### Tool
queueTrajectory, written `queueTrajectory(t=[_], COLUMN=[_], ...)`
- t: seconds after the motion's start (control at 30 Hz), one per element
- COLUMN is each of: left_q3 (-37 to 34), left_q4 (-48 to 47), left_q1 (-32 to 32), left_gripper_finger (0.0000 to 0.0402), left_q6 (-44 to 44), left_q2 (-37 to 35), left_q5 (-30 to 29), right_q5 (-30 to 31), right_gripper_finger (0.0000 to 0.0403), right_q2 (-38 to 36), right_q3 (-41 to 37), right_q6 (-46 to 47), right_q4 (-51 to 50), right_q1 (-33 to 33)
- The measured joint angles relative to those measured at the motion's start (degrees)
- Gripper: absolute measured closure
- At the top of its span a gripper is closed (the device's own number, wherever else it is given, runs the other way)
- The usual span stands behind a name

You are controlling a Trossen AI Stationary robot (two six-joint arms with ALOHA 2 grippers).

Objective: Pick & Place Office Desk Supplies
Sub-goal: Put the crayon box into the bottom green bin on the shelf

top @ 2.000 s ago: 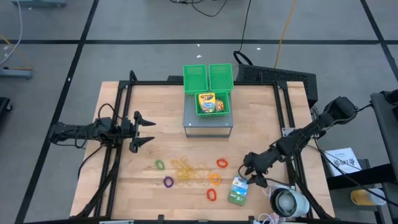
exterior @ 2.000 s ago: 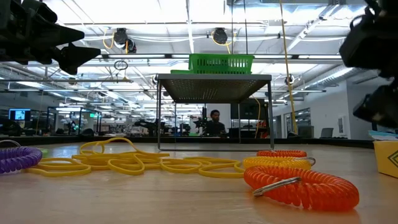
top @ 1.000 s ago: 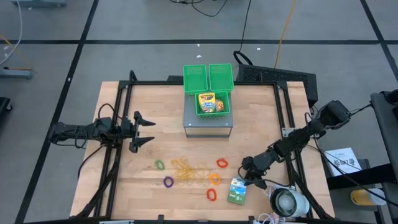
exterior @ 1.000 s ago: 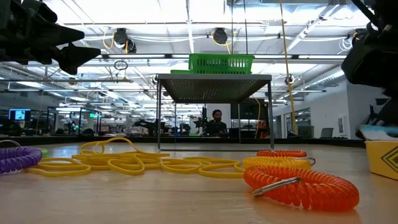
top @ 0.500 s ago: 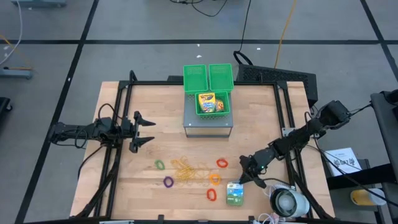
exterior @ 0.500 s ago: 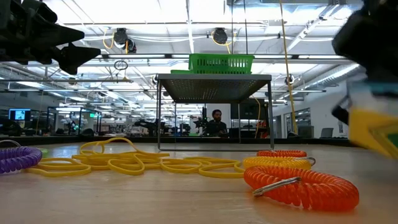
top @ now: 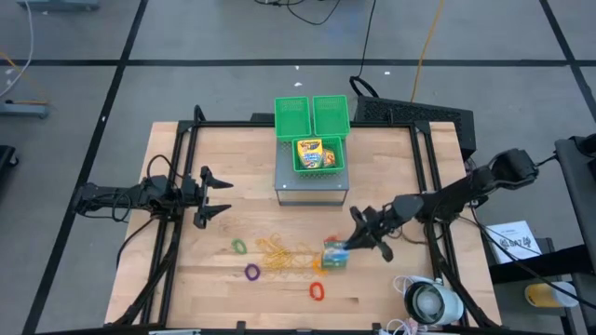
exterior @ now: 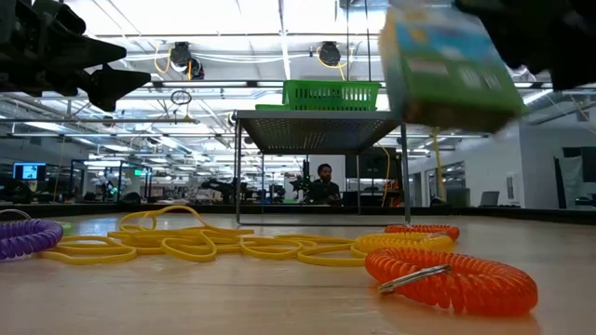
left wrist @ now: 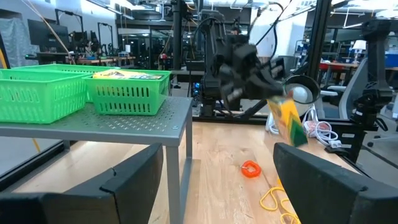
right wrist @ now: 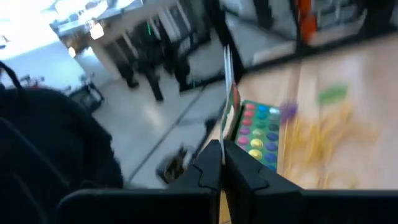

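Carry step: right claw (top: 346,246) pinched shut on green-white packet (top: 335,255), held clear above the surface (top: 214,279) over the coiled rings; next, likely transport to green mesh bins (top: 312,116); left claw (top: 222,194) idle, spread wide.

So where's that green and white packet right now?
In the high view the packet is pinched in the right gripper, lifted above the orange ring, right of the rubber bands.

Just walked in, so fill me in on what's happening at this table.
The right hand is shut on the green-white packet and holds it in the air above the coloured rings and rubber bands on the table. The left hand hangs open over the table's left side. A crayon box sits in a green mesh bin on the grey stand.
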Motion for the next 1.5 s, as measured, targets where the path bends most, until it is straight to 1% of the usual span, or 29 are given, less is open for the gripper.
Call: queueTrajectory(t=[0.17, 0.27, 0.43, 0.57, 0.7, 0.8, 0.9, 1.03, 1.1, 1.27, 1.4, 1.5], left_q3=[-0.02, 0.0, 0.0, 0.0, 0.0, 0.0, 0.0, -0.01, 0.0, 0.0, -0.02, 0.0], left_q4=[0.0, -0.02, 0.0, 0.0, -0.02, -0.02, 0.0, 0.0, 0.0, 0.0, 0.0, 0.0], left_q1=[-0.01, 0.01, -0.01, -0.01, -0.01, 0.01, 0.01, 0.01, -0.01, -0.01, 0.01, 0.0], left_gripper_finger=[0.0091, 0.0091, 0.0092, 0.0091, 0.0091, 0.0091, 0.0091, 0.0091, 0.0091, 0.0091, 0.0092, 0.0092], left_q6=[0.0, 0.0, 0.0, 0.0, 0.0, 0.0, 0.0, 0.0, 0.0, 0.0, 0.0, 0.0], left_q2=[0.01, 0.01, -0.01, -0.01, 0.0, -0.01, -0.01, -0.01, -0.01, 0.01, -0.01, 0.01], left_q5=[0.0, 0.0, 0.0, 0.0, 0.0, 0.0, 0.0, 0.0, 0.0, 0.0, 0.0, 0.0], right_q5=[-1.35, -1.38, -1.29, -1.23, -0.83, 2.94, 7.96, 21.58, 25.83, 26.68, 31.17, 33.46], right_gripper_finger=[0.0403, 0.0403, 0.0403, 0.0403, 0.0403, 0.0403, 0.0403, 0.0403, 0.0403, 0.0403, 0.0403, 0.0403], right_q2=[-3.64, -4.77, -5.12, -5.39, -6.24, -6.72, -7.95, -9.33, -9.58, -9.8, -9.79, -9.79], right_q3=[2.92, 5.23, 8.81, 12.02, 16.17, 18.28, 19.41, 19.67, 19.67, 19.69, 19.69, 19.69], right_q6=[-5.84, -10.58, -16.53, -20.18, -24.63, -28.43, -35.2, -44.31, -47.54, -49.46, -52.16, -52.79], right_q4=[0.7, -0.9, -5.16, -5.21, -5.38, -6.66, -11.8, -18.97, -20.24, -17.85, -17.54, -19.8], right_q1=[-3.38, -6.27, -12.82, -17.6, -20.93, -22.27, -23.14, -23.46, -23.5, -23.46, -23.43, -23.43])
